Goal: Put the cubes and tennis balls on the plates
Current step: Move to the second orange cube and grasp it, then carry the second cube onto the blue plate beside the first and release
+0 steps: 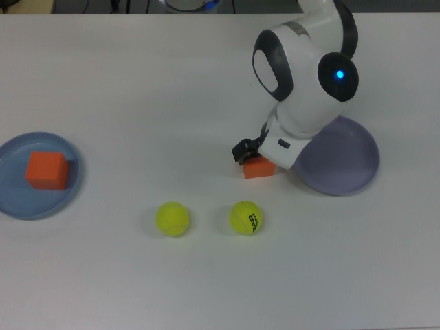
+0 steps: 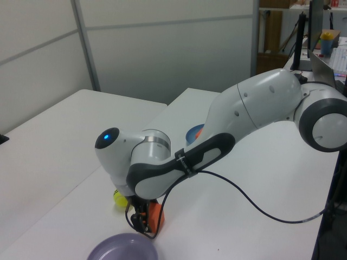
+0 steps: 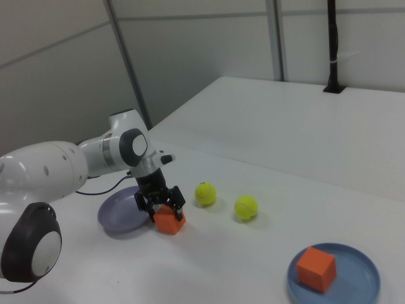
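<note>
The gripper [image 3: 162, 206] sits low over 1 orange cube [image 3: 169, 221] at the centre-left of the right view, a finger on either side of it, jaws spread around the cube. The lavender plate [image 1: 350, 165] lies just beside it. The other cube [image 1: 47, 170] rests on the blue plate [image 1: 14, 203] at the top view's left edge. 2 tennis balls [image 1: 172, 218] [image 1: 245, 217] lie on the white table [image 1: 137, 82], below centre.

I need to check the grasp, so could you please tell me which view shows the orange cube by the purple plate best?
The right view: the orange cube sits partly covered on the table beside the purple plate, the gripper on top. In the top view the arm covers most of it; in the left view a good part of it shows.
</note>
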